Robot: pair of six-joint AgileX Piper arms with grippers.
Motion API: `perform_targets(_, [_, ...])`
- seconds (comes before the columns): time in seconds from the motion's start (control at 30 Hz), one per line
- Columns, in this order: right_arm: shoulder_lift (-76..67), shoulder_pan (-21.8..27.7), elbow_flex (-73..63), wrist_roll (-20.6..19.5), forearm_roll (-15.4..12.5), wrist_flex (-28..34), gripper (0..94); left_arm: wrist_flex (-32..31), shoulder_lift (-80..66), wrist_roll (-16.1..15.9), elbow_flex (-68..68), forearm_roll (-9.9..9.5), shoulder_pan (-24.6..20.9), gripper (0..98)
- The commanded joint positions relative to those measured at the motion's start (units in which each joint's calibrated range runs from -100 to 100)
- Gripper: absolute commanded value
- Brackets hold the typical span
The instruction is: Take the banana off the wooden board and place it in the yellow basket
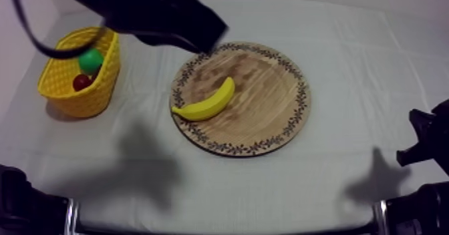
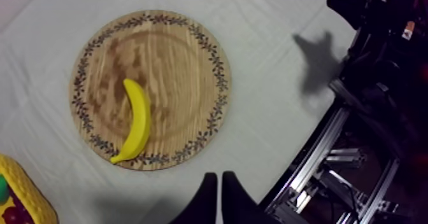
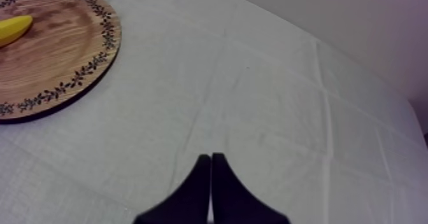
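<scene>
Top view first: the banana (image 1: 207, 103) lies on the wooden board (image 1: 267, 111), down toward its 8 o'clock rim, with one tip close to the patterned edge. The yellow basket (image 1: 80, 101) stands at 9 o'clock from the board, apart from it, with a green fruit (image 1: 91, 59) and a small red fruit (image 1: 81, 82) inside. My left arm (image 1: 154, 11) comes in from 11 o'clock and hangs above the bench (image 1: 267, 191) between basket and board. My right arm (image 1: 427, 144) sits low at 4 o'clock, well apart from the action.

Over to the left wrist view: the left gripper (image 2: 220, 198) has its fingers pressed together in a narrow wedge, gripping nothing, above the cloth just off the board's rim. The banana lies free on the side of the board nearest the basket.

Right wrist view: the right gripper (image 3: 210, 188) is closed on nothing too, over bare cloth. The board and one banana tip are at about 10 o'clock from it.

So this looks like the approach, with the pick not yet made. The next move calls for the left fingers to spread, line up across the banana's middle, come down and close. Then it's a lift and a carry toward 9 o'clock, over the basket.
</scene>
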Motion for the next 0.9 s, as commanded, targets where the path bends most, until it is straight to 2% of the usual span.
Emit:
perform_targets(0.0, [0.0, 0.0, 0.0, 0.0, 0.0, 0.0, 0.3, 0.1, 1.6, -0.2, -0.3, -0.03, 0.2, 3.0])
perform_targets(0.1, [0.0, 0.0, 0.0, 0.0, 0.0, 0.0, 0.3, 0.1, 2.1, -0.6, -0.3, -0.06, 0.4, 13.7])
perform_targets(0.3, [0.0, 0.0, 0.0, 0.0, 0.0, 0.0, 0.3, 0.2, 2.0, -0.9, 1.0, -0.09, 0.4, 50.4])
perform_targets(0.47, [0.0, 0.0, 0.0, 0.0, 0.0, 0.0, 0.3, 0.2, 1.7, -1.2, 1.4, -0.12, 0.4, 72.0])
perform_targets(0.67, [0.0, 0.0, 0.0, 0.0, 0.0, 0.0, 0.3, 0.1, 1.7, -1.5, 1.7, -0.12, 0.3, 82.8])
perform_targets(0.87, [0.0, 0.0, 0.0, 0.0, 0.0, 0.0, 0.3, -3.7, 3.4, -2.2, 5.4, 0.42, -0.6, 84.8])
